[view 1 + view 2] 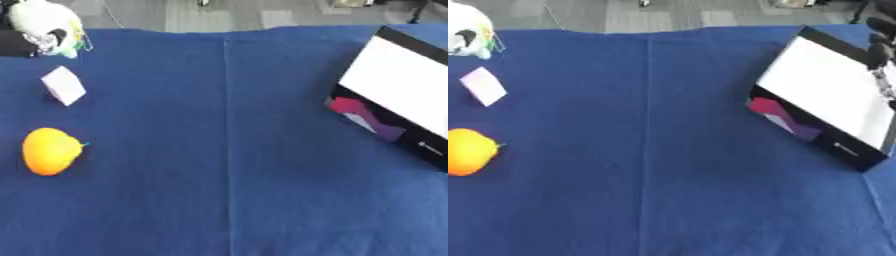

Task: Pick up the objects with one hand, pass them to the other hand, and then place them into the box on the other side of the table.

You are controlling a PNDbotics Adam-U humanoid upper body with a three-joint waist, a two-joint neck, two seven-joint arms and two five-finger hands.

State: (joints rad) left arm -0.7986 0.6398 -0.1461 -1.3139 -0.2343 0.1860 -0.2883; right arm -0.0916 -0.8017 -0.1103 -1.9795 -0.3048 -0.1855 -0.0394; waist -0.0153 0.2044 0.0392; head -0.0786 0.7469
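On the blue tablecloth, left side: orange fruit, pale block, white plush toy. Box lies far right. The right hand is visible over the box, its fingers wide open. Judged step: before pickup; next, the left hand reaches for an object.

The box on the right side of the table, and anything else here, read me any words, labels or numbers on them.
Box: a small pale mark on its black side, too blurred to read.
White cube, orange fruit, white plush toy: no text visible.
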